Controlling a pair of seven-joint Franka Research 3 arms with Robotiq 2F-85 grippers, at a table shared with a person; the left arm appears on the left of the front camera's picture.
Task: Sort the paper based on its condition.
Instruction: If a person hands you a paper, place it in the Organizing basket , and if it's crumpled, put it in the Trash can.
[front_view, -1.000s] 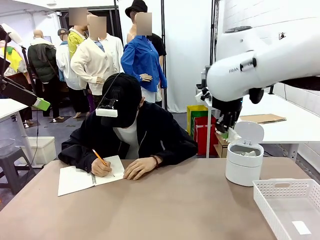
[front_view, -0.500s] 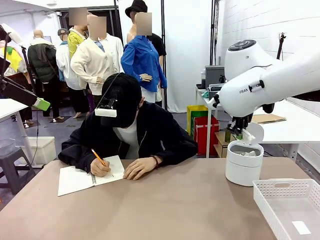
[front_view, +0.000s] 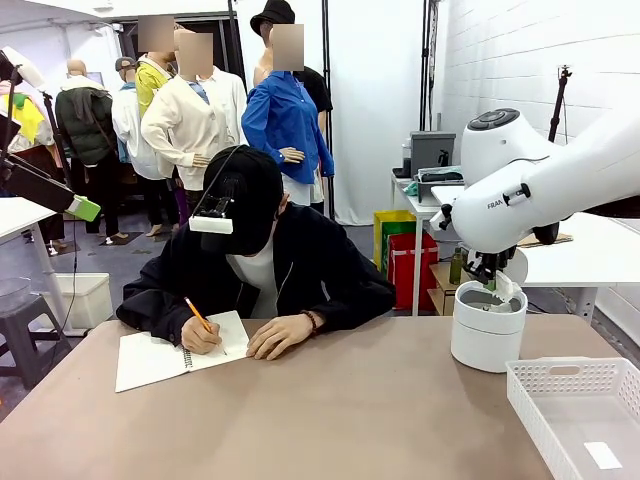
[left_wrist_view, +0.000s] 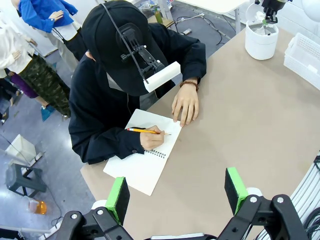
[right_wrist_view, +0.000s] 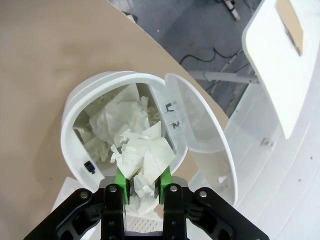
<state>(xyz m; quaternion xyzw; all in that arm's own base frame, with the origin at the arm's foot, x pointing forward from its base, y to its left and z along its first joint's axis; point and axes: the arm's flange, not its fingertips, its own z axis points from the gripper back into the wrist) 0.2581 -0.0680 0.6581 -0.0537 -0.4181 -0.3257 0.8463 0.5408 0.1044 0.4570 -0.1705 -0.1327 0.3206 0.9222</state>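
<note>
"Where has that crumpled white paper wad (right_wrist_view: 145, 159) got to?"

"It's in the right gripper (right_wrist_view: 144, 182). The green pads (right_wrist_view: 120, 182) are clamped on it from both sides. It hangs at the mouth of the small round white bin (front_view: 487, 340), at the far right of the brown counter (front_view: 350, 420)."

"Is the bin open?"

"Yes, the white hinged lid (right_wrist_view: 200, 135) is tipped up. More crumpled paper scraps (right_wrist_view: 107, 122) lie inside. I can't tell whether the wad touches them."

"And the left gripper (left_wrist_view: 177, 192)?"

"It's high above the near side of the counter, with its jaws wide apart and nothing between them."

"What about the person (front_view: 260, 260)?"

"Seated at the far side, bent over a white spiral-bound notebook (front_view: 150, 360). The writing hand (front_view: 203, 338) holds an orange pencil (left_wrist_view: 145, 131) on the page. The other hand (front_view: 280, 335) lies flat by the notebook's edge."

"Anything near the bin?"

"A white slotted plastic basket (front_view: 530, 400) sits just beside it at the near right corner. A small flat white slip (front_view: 603, 455) lies inside."
</note>
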